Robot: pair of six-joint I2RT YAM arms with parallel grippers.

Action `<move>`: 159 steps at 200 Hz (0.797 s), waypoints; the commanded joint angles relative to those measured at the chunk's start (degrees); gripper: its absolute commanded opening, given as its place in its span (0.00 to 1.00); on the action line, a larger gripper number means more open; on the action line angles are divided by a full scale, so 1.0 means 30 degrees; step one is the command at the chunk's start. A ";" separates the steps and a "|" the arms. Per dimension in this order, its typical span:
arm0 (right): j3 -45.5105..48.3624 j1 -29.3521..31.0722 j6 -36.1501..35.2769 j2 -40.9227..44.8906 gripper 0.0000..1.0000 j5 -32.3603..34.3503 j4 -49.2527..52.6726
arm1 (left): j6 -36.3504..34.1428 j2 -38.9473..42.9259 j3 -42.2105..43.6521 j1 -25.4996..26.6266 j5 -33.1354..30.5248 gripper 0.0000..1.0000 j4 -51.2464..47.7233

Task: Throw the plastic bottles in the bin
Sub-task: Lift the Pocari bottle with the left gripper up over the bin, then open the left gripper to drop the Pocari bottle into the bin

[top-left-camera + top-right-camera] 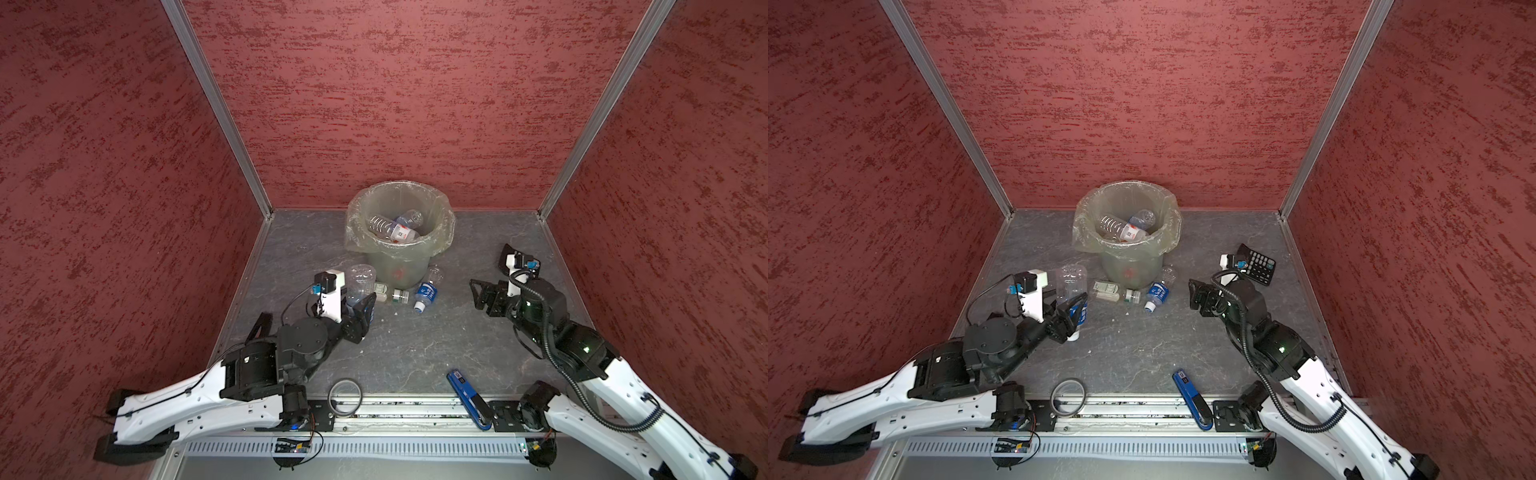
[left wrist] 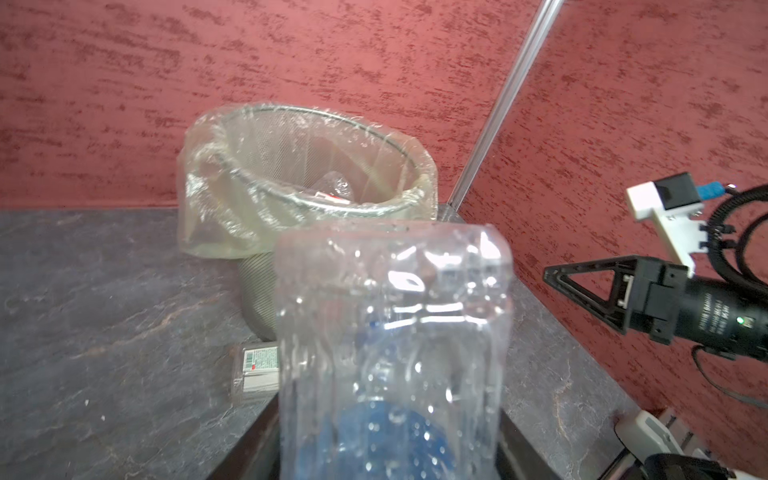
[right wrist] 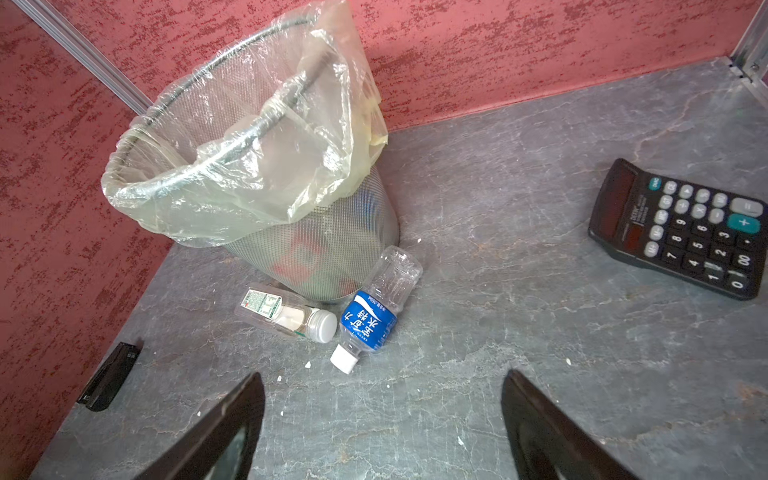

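Grey slate tabletop (image 1: 415, 345). In a top view left gripper (image 1: 357, 305) clenched on crinkled clear blue-labelled plastic bottle (image 1: 361, 276), just beside grey-green bag-lined mesh bin (image 1: 395, 266). Left wrist: rim sits higher; we should lift, centre, then release. Right wrist: right gripper (image 3: 382, 374) spread, empty; two bottles (image 3: 368, 320) at bin's base.

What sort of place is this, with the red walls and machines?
Probably a robot test booth, not a home: a left arm and right arm mounted on a metal rail; red panel walls enclosing a table; staged plastic bottles beside a bin.
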State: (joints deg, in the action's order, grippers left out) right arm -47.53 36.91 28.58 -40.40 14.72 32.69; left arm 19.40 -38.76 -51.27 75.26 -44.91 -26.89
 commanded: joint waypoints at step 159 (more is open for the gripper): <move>-0.0436 -0.0026 0.0376 0.0484 0.91 0.0450 0.0411 | -0.2237 -1.9096 -2.0005 -1.5745 1.5898 1.00 -0.0113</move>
State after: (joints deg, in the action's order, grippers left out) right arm -47.29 36.91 28.73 -39.66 14.79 32.93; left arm 8.08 -86.91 -101.03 31.48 -11.16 -18.02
